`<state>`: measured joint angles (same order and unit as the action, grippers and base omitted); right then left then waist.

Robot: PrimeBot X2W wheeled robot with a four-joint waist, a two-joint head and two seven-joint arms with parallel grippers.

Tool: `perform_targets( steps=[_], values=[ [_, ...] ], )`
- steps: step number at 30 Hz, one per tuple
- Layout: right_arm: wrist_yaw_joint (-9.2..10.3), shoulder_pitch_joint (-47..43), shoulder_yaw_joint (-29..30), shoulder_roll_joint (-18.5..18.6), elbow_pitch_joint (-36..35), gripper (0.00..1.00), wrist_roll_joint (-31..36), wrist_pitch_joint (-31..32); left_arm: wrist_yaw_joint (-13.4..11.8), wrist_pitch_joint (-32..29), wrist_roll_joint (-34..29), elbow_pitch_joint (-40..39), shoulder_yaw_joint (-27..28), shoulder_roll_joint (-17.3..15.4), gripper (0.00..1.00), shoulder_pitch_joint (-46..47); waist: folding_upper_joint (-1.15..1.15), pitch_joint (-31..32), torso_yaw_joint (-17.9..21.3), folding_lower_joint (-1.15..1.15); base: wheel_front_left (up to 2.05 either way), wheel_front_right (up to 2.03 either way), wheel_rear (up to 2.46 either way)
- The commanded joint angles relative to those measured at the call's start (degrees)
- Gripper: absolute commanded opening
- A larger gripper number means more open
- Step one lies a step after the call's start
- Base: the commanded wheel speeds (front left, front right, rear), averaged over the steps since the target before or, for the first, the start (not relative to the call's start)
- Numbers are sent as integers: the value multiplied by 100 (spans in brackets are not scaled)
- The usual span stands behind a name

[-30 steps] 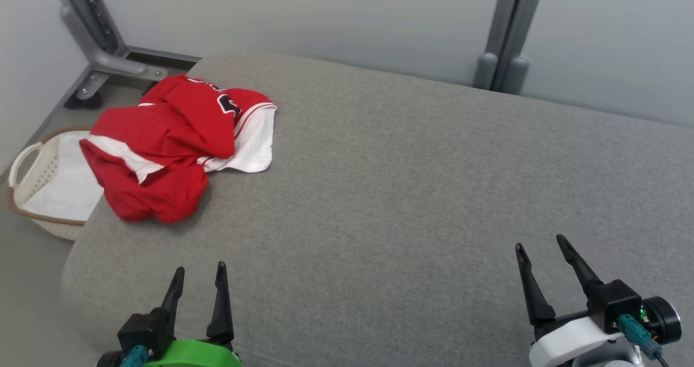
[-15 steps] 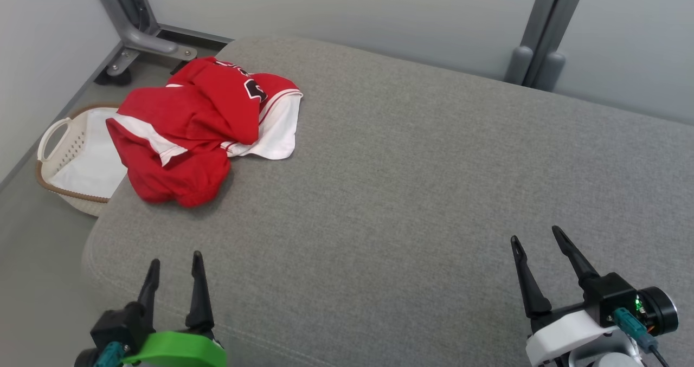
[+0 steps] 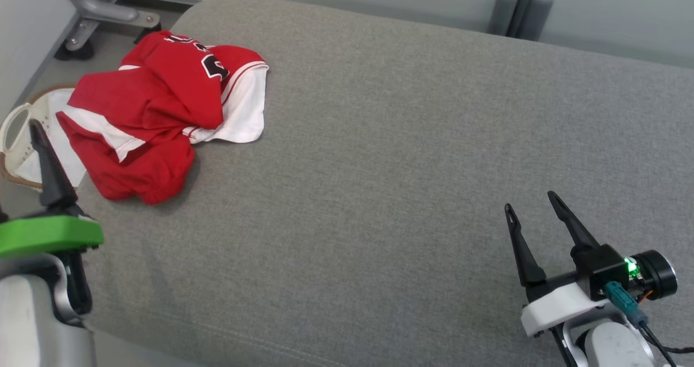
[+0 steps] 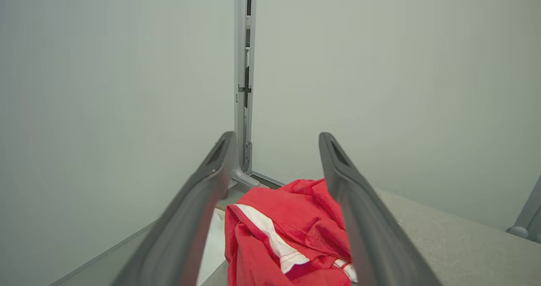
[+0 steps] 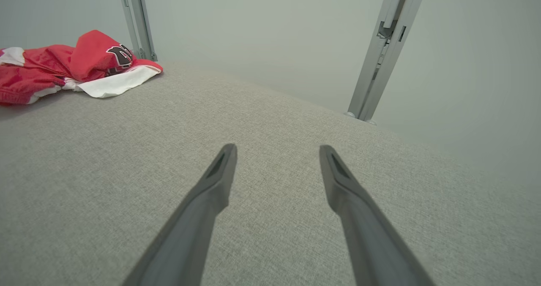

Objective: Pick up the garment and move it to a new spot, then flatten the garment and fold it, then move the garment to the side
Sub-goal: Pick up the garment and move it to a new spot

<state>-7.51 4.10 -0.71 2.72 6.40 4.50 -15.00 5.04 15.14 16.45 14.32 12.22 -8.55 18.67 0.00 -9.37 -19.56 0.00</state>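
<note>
The garment [image 3: 157,112], a crumpled red jersey with white panels and a dark number, lies bunched at the far left corner of the grey cushioned surface [image 3: 379,166]. My left gripper [image 4: 275,136] is open and empty, raised near the surface's left edge. One of its fingers [image 3: 47,163] points up just left of the cloth. Along those fingers the garment [image 4: 287,222] lies ahead, apart from them. My right gripper [image 3: 530,201] stands open and empty over bare grey fabric at the lower right, far from the garment [image 5: 76,62].
A white basket [image 3: 11,139] with a brown rim sits on the floor left of the surface, partly under the jersey's edge. A grey metal frame foot [image 3: 97,12] and upright posts [image 3: 520,1] stand against the pale wall behind.
The camera has dipped and shifted, so the whole picture moved. My left arm has risen and swung out to the left edge, closer to the jersey. The right gripper has barely moved.
</note>
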Motion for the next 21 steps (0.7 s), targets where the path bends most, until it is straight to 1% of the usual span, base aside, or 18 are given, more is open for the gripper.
perform_targets(
  steps=[1,3,5,9,11,16,21],
  values=[
    [4,104,0,30,-37,100,73,-28,-10,-2,-48,125,16,-89,100,227,0,-373,260,0,0,0,0],
    [4,194,-31,31,-65,100,148,-28,4,-105,35,393,94,-273,100,537,0,-552,347,0,0,0,0],
    [4,294,-56,29,-86,100,244,-28,12,-304,93,685,113,-382,100,764,0,-738,421,0,0,0,0],
    [4,464,-91,31,-135,100,448,-28,39,-777,422,1413,255,-485,100,1172,0,-1112,557,0,0,0,0],
    [4,548,-98,29,-156,100,511,-28,47,-914,549,1775,281,-507,100,1315,0,-1286,610,0,0,0,0],
    [4,687,-128,30,-186,100,630,-28,88,-1050,661,2594,223,-553,100,1587,0,-1645,685,0,0,0,0],
    [4,789,-145,29,-217,100,706,-28,104,-1026,766,3202,230,-554,100,1887,0,-1937,736,0,0,0,0]
  ],
)
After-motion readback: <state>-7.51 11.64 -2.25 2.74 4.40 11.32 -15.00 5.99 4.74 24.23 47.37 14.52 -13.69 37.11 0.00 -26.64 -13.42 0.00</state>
